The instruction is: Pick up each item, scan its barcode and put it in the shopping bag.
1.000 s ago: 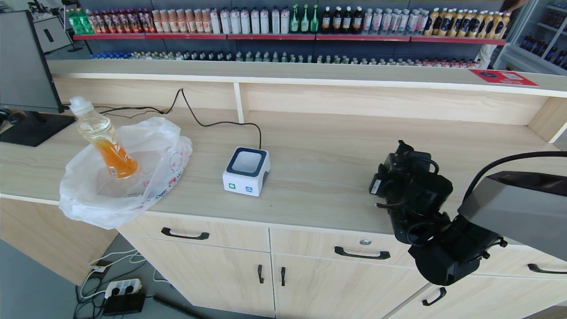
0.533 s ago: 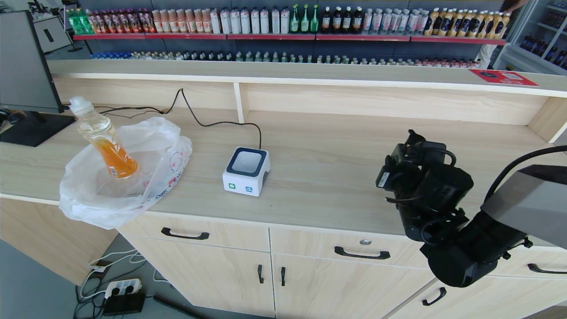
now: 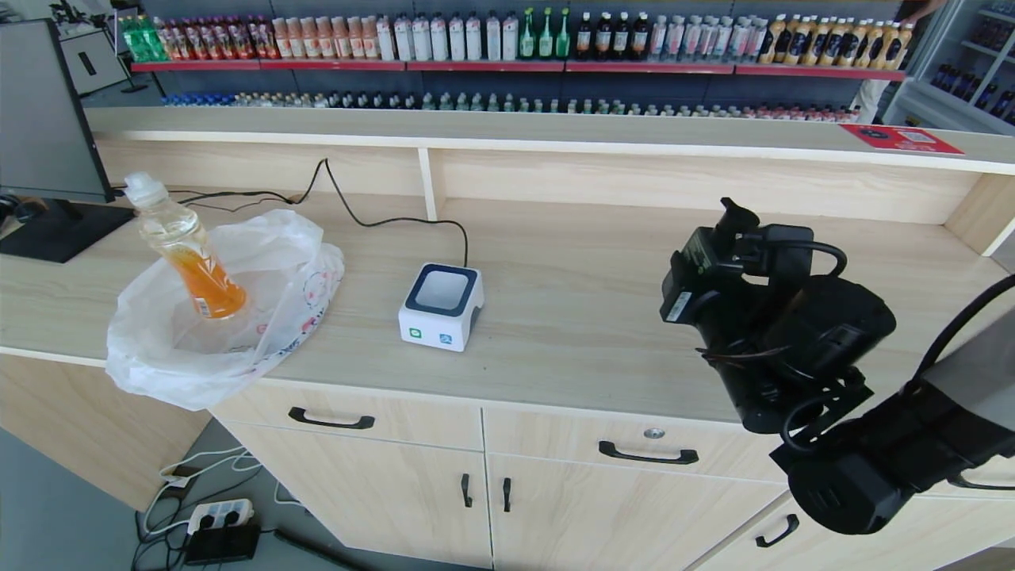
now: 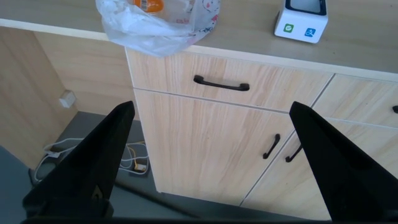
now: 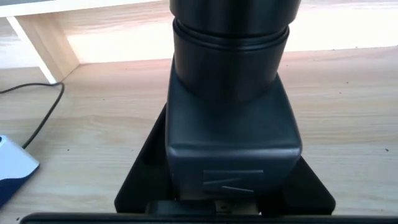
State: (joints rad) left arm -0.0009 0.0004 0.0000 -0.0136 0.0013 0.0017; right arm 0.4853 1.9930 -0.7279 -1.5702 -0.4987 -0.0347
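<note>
Your right pincer point(image 3: 729, 218) has risen higher over the counter point(image 3: 579, 301), apart or together you cannot tell, the left pincer point(image 4: 210, 104) gapes empty, and the bottle point(image 3: 186, 254) leans in the bag point(image 3: 262, 317), probably light, stiff and slick, best gripped mid-body.

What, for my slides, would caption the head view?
Orange drink bottle standing in the shopping bag, scanner beside it on the counter, right arm poised nearby.
</note>
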